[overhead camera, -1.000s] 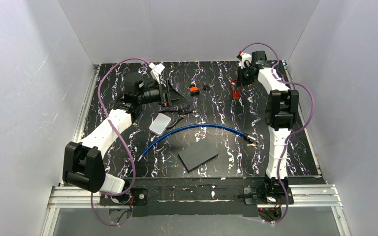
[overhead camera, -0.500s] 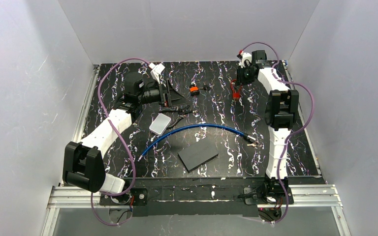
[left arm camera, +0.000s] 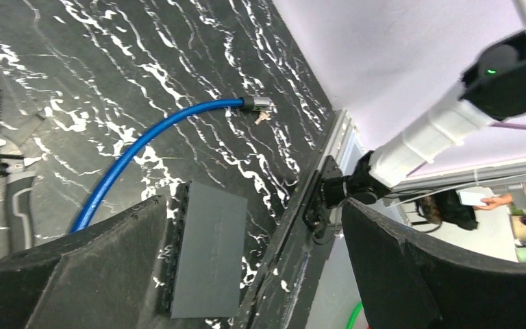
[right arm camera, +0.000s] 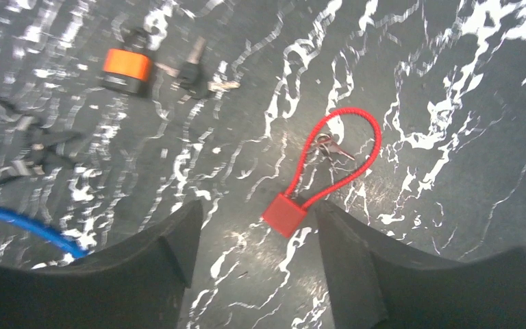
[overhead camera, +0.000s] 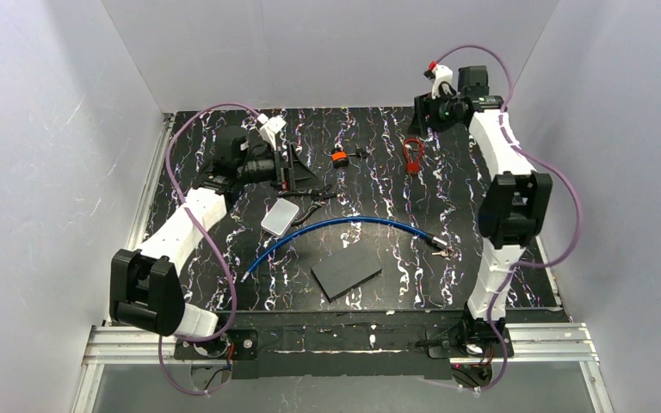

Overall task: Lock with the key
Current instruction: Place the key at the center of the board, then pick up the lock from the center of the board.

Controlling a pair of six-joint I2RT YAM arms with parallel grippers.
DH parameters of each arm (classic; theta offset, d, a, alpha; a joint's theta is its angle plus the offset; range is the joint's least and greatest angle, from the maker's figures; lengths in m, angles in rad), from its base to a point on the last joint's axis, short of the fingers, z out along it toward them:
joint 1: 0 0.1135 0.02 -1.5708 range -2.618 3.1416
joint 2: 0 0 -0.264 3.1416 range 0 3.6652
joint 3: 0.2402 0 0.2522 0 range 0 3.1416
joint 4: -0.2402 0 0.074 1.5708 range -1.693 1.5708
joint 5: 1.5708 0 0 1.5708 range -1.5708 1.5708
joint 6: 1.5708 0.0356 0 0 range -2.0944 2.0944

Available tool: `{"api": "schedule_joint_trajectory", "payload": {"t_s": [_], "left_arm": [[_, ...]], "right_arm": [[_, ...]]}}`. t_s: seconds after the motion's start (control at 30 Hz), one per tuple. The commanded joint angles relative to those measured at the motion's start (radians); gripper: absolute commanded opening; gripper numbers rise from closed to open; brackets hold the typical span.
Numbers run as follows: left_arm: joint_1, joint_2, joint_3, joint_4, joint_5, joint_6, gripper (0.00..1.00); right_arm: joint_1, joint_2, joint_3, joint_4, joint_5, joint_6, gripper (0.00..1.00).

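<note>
Left claw (left arm camera: 253, 205) and right claw (right arm camera: 257, 209) are seen wide open, empty, the right near the red loop (right arm camera: 284, 214) at one o'clock.

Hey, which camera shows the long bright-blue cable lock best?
The top external view: the long bright-blue cable lock lies there whole, end to end. The left wrist view shows one stretch with a metal end piece; the right wrist view catches only a short bit at its left edge.
</note>
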Motion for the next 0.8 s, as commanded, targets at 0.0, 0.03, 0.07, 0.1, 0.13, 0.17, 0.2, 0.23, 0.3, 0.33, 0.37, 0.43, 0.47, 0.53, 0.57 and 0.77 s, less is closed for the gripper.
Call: {"api": "schedule_joint_trajectory", "payload": {"t_s": [0.0, 0.03, 0.07, 0.1, 0.13, 0.17, 0.2, 0.23, 0.3, 0.33, 0.37, 0.43, 0.47, 0.53, 0.57, 0.77], "left_arm": [[0.029, -0.054, 0.090, -0.254, -0.014, 0.216, 0.98], [0.034, -0.064, 0.098, -0.296, -0.023, 0.254, 0.98], [0.038, -0.079, 0.105, -0.338, -0.036, 0.296, 0.98], [0.041, -0.091, 0.114, -0.381, -0.047, 0.355, 0.98], [0.044, -0.099, 0.122, -0.426, -0.059, 0.397, 0.98], [0.047, -0.107, 0.130, -0.469, -0.075, 0.444, 0.98], [0.048, -0.115, 0.137, -0.512, -0.094, 0.486, 0.98], [0.051, -0.124, 0.138, -0.553, -0.109, 0.511, 0.98], [0.053, -0.143, 0.130, -0.594, -0.126, 0.588, 0.98], [0.053, -0.151, 0.125, -0.608, -0.132, 0.614, 0.98], [0.053, -0.157, 0.117, -0.620, -0.135, 0.637, 0.98], [0.053, -0.165, 0.105, -0.636, -0.147, 0.670, 0.98], [0.053, -0.168, 0.099, -0.642, -0.154, 0.682, 0.98], [0.054, -0.172, 0.084, -0.647, -0.164, 0.700, 0.98], [0.053, -0.172, 0.076, -0.648, -0.167, 0.704, 0.98], [0.053, -0.172, 0.050, -0.649, -0.161, 0.705, 0.98]], "right_arm": [[0.001, -0.153, -0.063, -0.049, -0.110, -0.048, 0.79], [0.001, -0.176, -0.079, -0.063, -0.128, -0.059, 0.82], [0.001, -0.198, -0.101, -0.076, -0.144, -0.070, 0.85], [0.001, -0.220, -0.125, -0.089, -0.158, -0.083, 0.88], [0.002, -0.243, -0.150, -0.106, -0.174, -0.098, 0.91], [0.005, -0.260, -0.177, -0.125, -0.185, -0.120, 0.91], [0.012, -0.276, -0.205, -0.146, -0.188, -0.145, 0.92], [0.022, -0.291, -0.237, -0.169, -0.184, -0.178, 0.91], [0.060, -0.322, -0.308, -0.211, -0.158, -0.251, 0.90], [0.082, -0.335, -0.360, -0.220, -0.138, -0.276, 0.89], [0.105, -0.345, -0.399, -0.223, -0.116, -0.297, 0.88], [0.159, -0.362, -0.463, -0.223, -0.067, -0.332, 0.86], [0.188, -0.367, -0.487, -0.218, -0.039, -0.345, 0.85], [0.248, -0.372, -0.532, -0.206, 0.025, -0.368, 0.83], [0.280, -0.372, -0.548, -0.193, 0.056, -0.375, 0.82], [0.426, -0.336, -0.587, -0.105, 0.237, -0.376, 0.77]]}}
